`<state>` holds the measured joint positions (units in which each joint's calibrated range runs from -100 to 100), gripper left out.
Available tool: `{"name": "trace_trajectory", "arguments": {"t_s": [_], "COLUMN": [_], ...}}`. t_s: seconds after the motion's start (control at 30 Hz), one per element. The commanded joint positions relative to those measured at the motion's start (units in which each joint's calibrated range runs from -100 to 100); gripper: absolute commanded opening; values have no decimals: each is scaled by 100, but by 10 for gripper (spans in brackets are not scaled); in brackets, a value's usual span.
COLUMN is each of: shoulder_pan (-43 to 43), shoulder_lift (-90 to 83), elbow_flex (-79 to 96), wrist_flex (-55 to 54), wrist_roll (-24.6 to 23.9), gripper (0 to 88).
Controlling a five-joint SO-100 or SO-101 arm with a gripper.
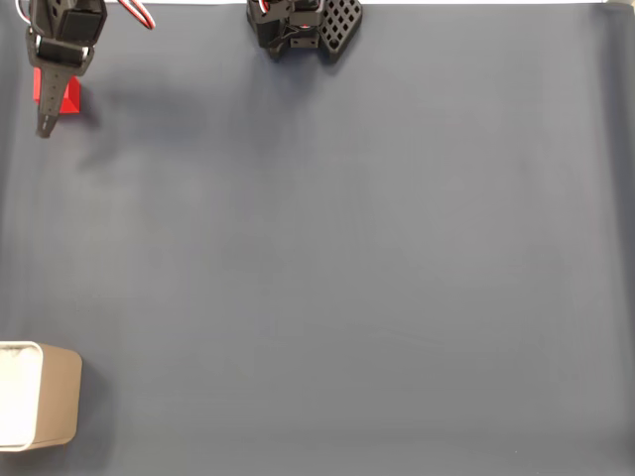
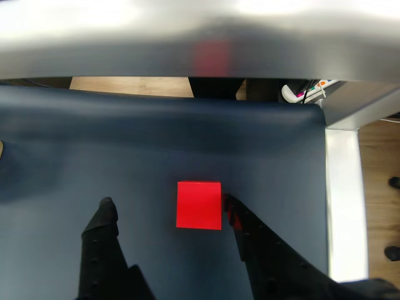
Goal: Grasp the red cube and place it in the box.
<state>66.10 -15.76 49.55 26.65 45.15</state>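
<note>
Red matte cube (image 2: 199, 205): on dark blue mat, between the jaws, touching the wrist view's right finger.
Black two-finger gripper (image 2: 169, 209): spread apart, holding nothing.
Beige rounded box (image 1: 58, 397): well apart, fixed view's lower left.

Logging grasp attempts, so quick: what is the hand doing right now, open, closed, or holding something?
Hand: open, its fingers on either side of the red cube, which sits on the mat, not gripped.
</note>
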Motion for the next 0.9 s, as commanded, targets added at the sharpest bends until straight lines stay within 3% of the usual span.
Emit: {"name": "trace_trajectory", "arguments": {"t_s": [0.0, 0.87], "shoulder_pan": [-54, -33], "shoulder_lift": [-44, 198], "elbow_flex": [-265, -92], "wrist_flex": [-132, -411], "wrist_roll": [29, 127], "gripper": [381, 368]}}
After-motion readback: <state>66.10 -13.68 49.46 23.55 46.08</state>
